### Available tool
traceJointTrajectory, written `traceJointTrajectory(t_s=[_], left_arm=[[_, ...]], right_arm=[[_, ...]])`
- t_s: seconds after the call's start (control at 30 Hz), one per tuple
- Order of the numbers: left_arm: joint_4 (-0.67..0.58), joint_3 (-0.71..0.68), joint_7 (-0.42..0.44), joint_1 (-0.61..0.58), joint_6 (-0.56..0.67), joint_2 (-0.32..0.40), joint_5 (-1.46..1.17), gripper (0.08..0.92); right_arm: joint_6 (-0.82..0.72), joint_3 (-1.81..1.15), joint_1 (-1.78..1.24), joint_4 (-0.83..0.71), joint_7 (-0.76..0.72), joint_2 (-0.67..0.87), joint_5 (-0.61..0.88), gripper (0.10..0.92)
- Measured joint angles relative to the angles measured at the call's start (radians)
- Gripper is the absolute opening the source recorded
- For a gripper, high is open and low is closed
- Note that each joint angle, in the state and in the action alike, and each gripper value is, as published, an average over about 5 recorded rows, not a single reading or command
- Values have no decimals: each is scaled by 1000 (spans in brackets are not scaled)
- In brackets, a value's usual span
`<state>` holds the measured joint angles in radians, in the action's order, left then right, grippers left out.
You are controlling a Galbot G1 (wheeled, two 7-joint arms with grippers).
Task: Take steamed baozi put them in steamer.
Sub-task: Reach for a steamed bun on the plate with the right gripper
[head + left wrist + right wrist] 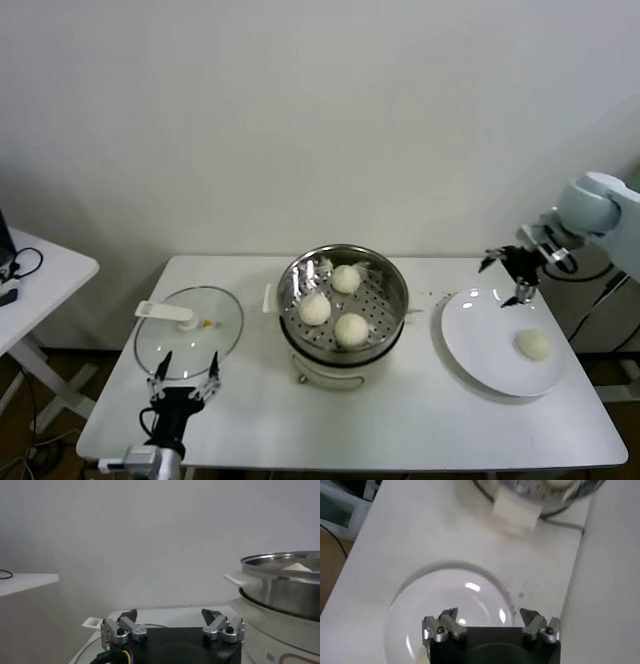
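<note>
Holding nothing, my right gripper hangs with jaws spread wide over the far edge of the flat round white plate, at the table's right side. One small smooth cream-white steamed baozi lies on that plate, toward its near right part. Three more cream-white buns sit on the perforated tray inside the round shiny stainless-steel steamer at the white table's centre. Round glass lid with white handle: flat on the table, left of the steamer. My left gripper waits at the lid's near edge, jaws wide apart, empty.
</note>
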<state>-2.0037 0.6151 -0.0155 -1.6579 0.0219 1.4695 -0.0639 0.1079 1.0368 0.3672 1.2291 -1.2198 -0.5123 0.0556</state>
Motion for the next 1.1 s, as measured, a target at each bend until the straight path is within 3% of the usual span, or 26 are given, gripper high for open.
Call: traceJointTrajectory(t_s=[0.47, 1.1], left_arm=[[1, 6, -1, -7, 0, 3, 11, 823], [11, 7, -2, -9, -2, 9, 22, 823]], right_arm=[[87, -431, -412, -188, -22, -36, -371, 823], [136, -707, -600, -355, 16, -152, -564, 823]])
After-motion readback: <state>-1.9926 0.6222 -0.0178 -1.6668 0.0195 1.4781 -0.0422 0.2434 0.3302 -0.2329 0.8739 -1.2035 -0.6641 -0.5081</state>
